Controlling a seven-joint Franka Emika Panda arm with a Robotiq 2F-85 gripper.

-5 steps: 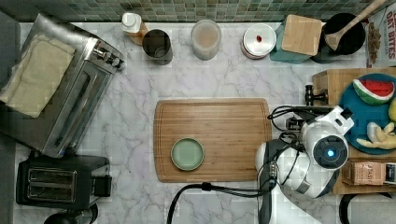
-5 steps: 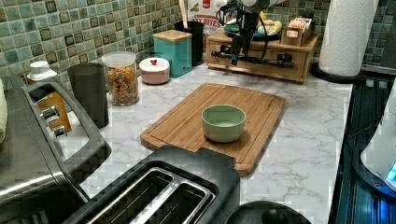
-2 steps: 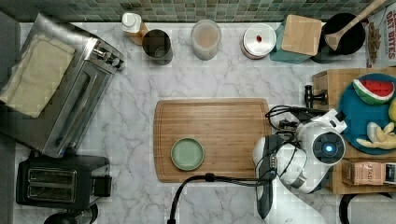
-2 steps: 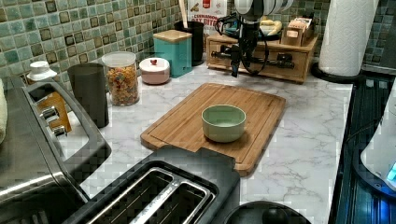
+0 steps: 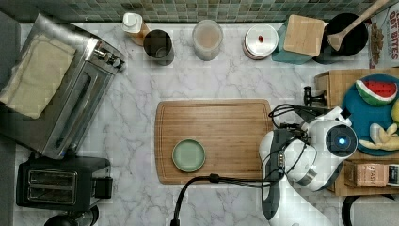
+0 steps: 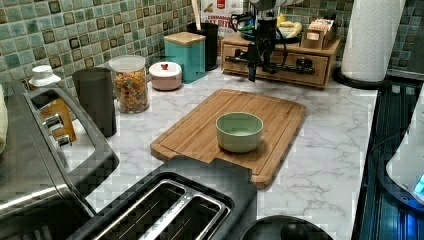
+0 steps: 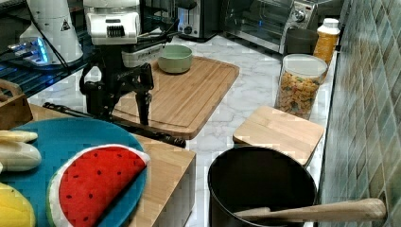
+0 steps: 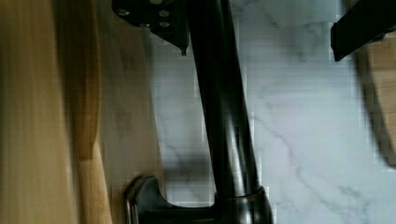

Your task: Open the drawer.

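Since a second ago the fingers have shifted slightly toward the top view's left, a little away from the cabinet [image 6: 327, 70], and the gripper [image 7: 120, 111] has dropped to handle height in the left view.

Jaws are wide open with nothing gripped; the wrist view has the black bar handle [image 8: 224, 121] running between the two fingers [image 8: 163, 25], close to one and well clear of the other.

The drawer [image 6: 315, 61] sits in the cabinet at the far end of the counter in the left view, just past the cutting board [image 6: 240, 125]; it looks fully shut, with its front flush.

Handling, my read:
- The drawer is rigid wood, shallow and probably light; it should slide straight out with modest force.
- The bar is stiff metal, round and smooth, so the pads could slip along it; I'd clamp firmly and pull square to the front.
- I'd take hold near mid-span, between the end posts; an off-centre pull may rack the drawer.
- The cabinet is small and carries the blue plate [image 7: 71, 137] with toy fruit; a hard yank could drag the whole box, so pull slowly.

Next move as I judge it: centre on the bar, then close.
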